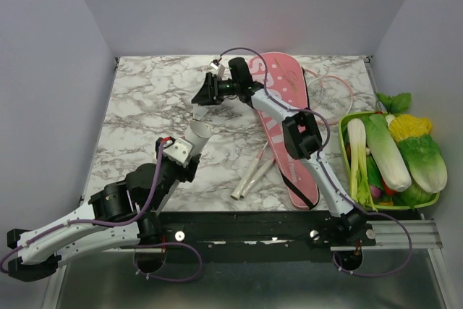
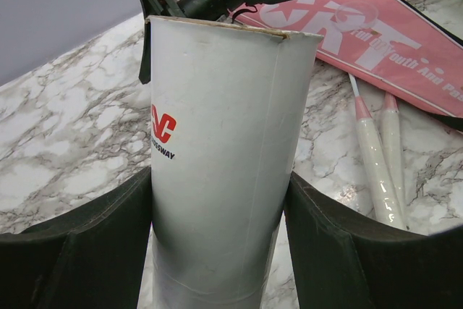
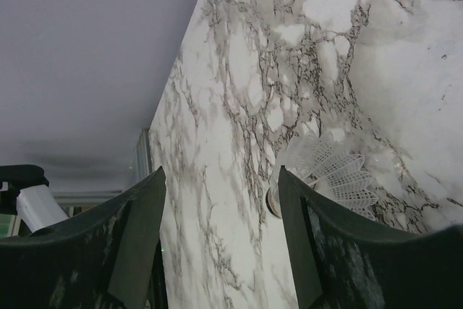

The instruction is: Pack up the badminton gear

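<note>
- The left hand (image 2: pixel 218 179) is closed on the white tube (image 2: pixel 224 128), one finger pressed to each side. The tube stands steeply over the worktop (image 1: pixel 145 106), open end up. I cannot tell whether its base rests on the surface.
- The right hand (image 3: pixel 221 175) is wide open and appears empty. It hangs close over the worktop, and a shuttlecock (image 3: pixel 329 171) lies just beside one finger rather than between the two.
- Risk: the shuttlecock is light, so a finger coming down off-centre would likely push it away instead of catching it.
- Risk: closing on the skirt instead of the cork could crush it.
- Risk: the tube is smooth and held by its sides only. A bump from the right hand, which is very near its mouth, could tilt it or make it slip.
- The right arm lies across the pink bag (image 1: pixel 286 77), which is closed to packing while it is there.
- The rackets (image 1: pixel 252 177) lie beside the bag, their shafts running under it.
- The basket (image 1: pixel 405 205) of vegetables (image 1: pixel 391 153) sits just beside the bag on the right, leaving little room there.
</note>
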`<state>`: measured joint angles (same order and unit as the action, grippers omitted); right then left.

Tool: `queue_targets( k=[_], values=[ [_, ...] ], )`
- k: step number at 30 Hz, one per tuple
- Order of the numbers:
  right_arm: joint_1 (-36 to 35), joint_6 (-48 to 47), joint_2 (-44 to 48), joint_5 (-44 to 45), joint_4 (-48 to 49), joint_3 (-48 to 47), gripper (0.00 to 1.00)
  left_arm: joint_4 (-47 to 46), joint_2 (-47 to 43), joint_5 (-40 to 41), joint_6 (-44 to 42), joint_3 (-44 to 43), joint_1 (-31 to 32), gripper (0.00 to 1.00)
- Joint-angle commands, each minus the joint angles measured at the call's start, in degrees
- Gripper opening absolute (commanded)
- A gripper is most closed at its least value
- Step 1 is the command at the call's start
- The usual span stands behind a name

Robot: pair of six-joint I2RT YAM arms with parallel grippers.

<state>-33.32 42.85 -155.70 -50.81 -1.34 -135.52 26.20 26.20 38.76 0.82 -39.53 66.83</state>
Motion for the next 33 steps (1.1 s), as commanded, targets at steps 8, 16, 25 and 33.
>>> queue_targets(
  k=[8,16,25,33],
  values=[
    [-0.87,-2.42,1.09,-4.12,-0.32,5.17,0.65,4.39,-0.53,0.96,7.71,-0.20,-0.21,0.00],
    [-0.96,-5.14,4.35,-4.04,-2.26,10.89,0.32,4.39,-0.62,0.52,7.79,-0.29,-0.29,0.00],
    [-1.04,-11.46,14.87,-1.67,-2.96,23.09,0.01,3.95,-0.53,-1.31,7.71,-0.20,-0.29,0.00],
    [-1.04,-18.06,37.64,6.24,-1.12,46.54,0.01,2.99,1.66,-6.59,6.83,0.06,-0.30,0.00]
  ],
)
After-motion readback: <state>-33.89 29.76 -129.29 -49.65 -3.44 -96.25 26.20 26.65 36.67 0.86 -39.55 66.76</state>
